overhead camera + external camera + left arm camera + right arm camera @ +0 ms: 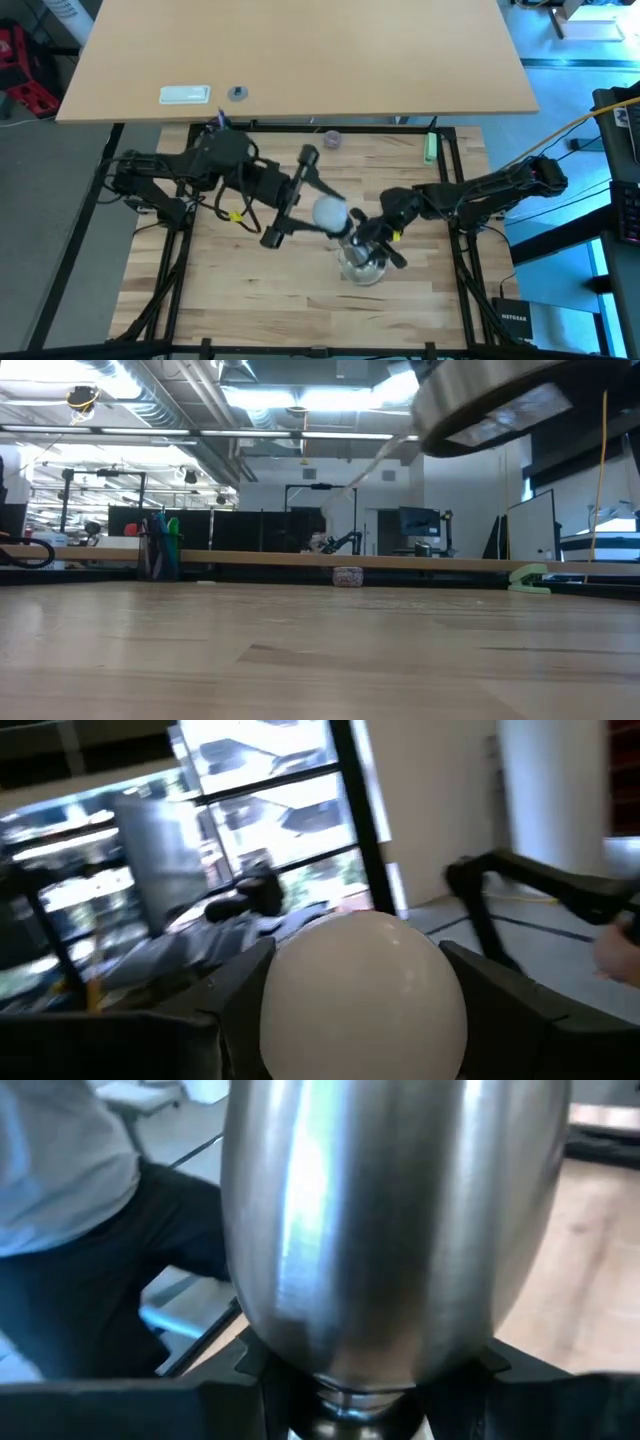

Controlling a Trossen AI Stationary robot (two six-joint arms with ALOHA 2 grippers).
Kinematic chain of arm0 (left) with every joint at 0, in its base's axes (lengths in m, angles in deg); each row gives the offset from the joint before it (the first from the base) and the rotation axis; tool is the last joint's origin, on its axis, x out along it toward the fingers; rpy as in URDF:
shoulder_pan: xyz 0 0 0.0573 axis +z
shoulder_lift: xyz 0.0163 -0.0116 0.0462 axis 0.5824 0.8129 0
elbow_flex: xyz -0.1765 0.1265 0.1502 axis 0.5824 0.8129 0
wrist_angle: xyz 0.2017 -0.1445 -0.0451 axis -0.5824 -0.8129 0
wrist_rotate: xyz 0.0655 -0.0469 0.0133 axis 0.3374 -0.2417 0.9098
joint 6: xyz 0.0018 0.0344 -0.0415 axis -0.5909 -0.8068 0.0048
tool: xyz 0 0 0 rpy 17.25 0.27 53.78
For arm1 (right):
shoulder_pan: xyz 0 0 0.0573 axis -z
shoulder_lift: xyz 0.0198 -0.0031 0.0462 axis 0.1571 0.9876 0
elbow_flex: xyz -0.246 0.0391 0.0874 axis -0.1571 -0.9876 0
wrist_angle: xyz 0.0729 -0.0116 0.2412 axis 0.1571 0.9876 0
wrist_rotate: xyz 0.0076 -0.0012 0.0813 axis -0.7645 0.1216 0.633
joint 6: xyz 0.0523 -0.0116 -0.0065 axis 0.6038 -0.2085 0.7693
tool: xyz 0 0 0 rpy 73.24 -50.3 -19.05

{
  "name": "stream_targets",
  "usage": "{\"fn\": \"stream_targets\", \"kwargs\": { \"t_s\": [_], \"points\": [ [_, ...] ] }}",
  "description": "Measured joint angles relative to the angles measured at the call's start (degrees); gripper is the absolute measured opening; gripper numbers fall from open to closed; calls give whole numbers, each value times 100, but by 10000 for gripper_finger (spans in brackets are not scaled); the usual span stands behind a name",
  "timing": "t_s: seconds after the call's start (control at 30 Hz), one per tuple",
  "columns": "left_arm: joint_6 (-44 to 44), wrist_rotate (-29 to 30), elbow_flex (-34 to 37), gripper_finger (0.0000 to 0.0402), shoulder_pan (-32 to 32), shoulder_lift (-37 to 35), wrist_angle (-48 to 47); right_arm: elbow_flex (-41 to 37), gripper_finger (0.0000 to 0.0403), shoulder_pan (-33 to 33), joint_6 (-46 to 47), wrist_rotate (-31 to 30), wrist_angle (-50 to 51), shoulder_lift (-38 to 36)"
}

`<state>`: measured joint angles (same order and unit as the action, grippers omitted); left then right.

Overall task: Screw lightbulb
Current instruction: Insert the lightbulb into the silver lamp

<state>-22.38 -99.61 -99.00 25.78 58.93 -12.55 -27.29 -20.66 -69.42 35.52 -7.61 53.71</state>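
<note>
The white frosted lightbulb (330, 213) sits mid-table between the fingers of my left gripper (322, 212), which is shut on it. It fills the lower middle of the left wrist view (362, 1000). Its threaded base is hidden. My right gripper (373, 238) is shut on the silvery stand (362, 266) just to the right of the bulb. The stand's round base (490, 400) hangs well above the tabletop in the low view, and its silvery body fills the right wrist view (390, 1220). Whether the bulb touches the stand's socket is hidden. My left gripper pinches the bulb's round globe (290, 1010) between its two fingers, one on each side. The fingers come roughly level from the table's left. The bulb is lifted clear of the table. My right gripper pinches the stand's narrow neck (350, 1398) between its two fingers, below the flared silvery body. The fingers come from the table's right. The stand is lifted clear of the table and tilted, with its round base (490, 400) off the wood.
A small purplish-grey round object (331, 140) lies near the table's far edge and also shows in the low view (347, 576). A green object (430, 150) lies at the far right. A person sits beyond the table in the right wrist view (70, 1170).
</note>
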Motion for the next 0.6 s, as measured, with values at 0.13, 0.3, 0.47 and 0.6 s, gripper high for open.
{"fn": "stream_targets", "kwargs": {
  "t_s": [0.13,0.3,0.47,0.6],
  "points": [
    [-356,-883,3,237,37,212,190,0,159,-273,-24,64,186,0],
    [-616,-1288,14,237,35,375,435,0,159,-354,-120,94,414,0],
    [-450,-722,24,285,35,257,384,0,159,-348,-126,-588,290,0],
    [-215,100,45,337,30,92,160,63,158,-231,-444,-1781,-516,-65]
  ]
}}
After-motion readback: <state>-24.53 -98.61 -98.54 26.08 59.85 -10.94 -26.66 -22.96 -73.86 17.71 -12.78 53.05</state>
